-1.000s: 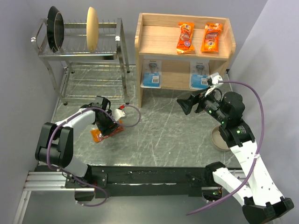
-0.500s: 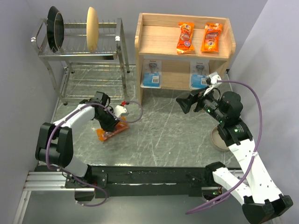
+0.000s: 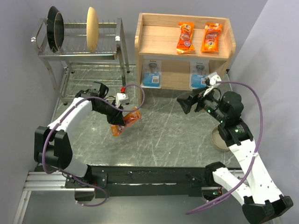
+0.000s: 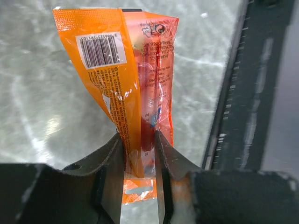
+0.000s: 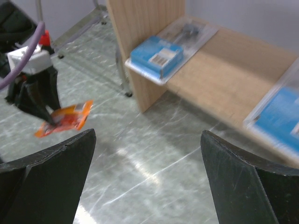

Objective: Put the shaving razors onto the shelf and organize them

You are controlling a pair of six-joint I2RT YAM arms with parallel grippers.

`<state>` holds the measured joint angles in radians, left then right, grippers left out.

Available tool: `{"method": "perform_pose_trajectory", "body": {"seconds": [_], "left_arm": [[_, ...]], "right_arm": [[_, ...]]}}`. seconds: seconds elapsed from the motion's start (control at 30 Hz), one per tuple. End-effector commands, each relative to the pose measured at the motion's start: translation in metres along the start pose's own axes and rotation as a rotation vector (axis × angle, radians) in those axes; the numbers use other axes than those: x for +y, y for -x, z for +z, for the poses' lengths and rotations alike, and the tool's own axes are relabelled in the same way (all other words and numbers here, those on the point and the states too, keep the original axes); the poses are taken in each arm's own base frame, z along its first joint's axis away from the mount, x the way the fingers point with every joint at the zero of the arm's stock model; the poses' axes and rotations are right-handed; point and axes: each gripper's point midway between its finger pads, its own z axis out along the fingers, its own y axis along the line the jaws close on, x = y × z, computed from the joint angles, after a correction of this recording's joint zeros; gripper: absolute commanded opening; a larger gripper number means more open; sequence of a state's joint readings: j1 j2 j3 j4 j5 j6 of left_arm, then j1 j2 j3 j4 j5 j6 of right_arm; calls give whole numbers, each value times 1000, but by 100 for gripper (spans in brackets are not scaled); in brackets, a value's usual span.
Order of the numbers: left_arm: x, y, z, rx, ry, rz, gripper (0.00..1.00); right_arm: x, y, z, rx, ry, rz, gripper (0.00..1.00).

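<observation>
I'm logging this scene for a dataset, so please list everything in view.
shelf: one, light wood, back right
packets: three, orange; two on the top tier, one held above the table
blue cards: two, blue and white, lower tier
wire rack: one, chrome, back left
dishes: at least two, black and beige, upright in the rack
bowl: one, greyish, by the right arm
table: one, grey marbled
left arm: white and black, jaws shut on the third packet
right arm: white and black, jaws open, facing the lower tier

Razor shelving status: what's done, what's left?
Done: two orange packets on the top tier of the shelf, two blue cards on the lower tier. In hand: last orange packet, clamped in the left gripper. Left: shelve it. Right gripper open, empty.
</observation>
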<state>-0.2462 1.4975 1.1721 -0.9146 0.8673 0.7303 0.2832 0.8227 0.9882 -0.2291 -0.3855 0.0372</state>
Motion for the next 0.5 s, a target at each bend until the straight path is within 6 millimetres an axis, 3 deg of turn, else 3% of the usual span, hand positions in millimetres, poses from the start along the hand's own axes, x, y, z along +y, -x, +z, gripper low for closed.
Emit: {"method": "perform_pose_trajectory", "body": {"seconds": [0.0, 0.07, 0.17, 0.2, 0.27, 0.47], "left_arm": [[-27, 16, 0, -79, -136, -50, 25], [-39, 22, -2, -92, -211, -68, 25], [-50, 32, -1, -105, -326, -46, 27], [-64, 29, -4, -81, -386, -103, 27], [-61, 37, 0, -97, -412, -145, 25], [-78, 47, 9, -111, -474, -103, 24]], "right_arm": [[11, 77, -10, -162, 55, -242, 97], [42, 54, -15, -81, 278, -418, 95], [51, 27, -17, -22, 398, -590, 98], [55, 25, -18, -32, 420, -632, 99], [59, 22, -16, -62, 450, -750, 100], [99, -13, -3, -118, 630, -1021, 100]]}}
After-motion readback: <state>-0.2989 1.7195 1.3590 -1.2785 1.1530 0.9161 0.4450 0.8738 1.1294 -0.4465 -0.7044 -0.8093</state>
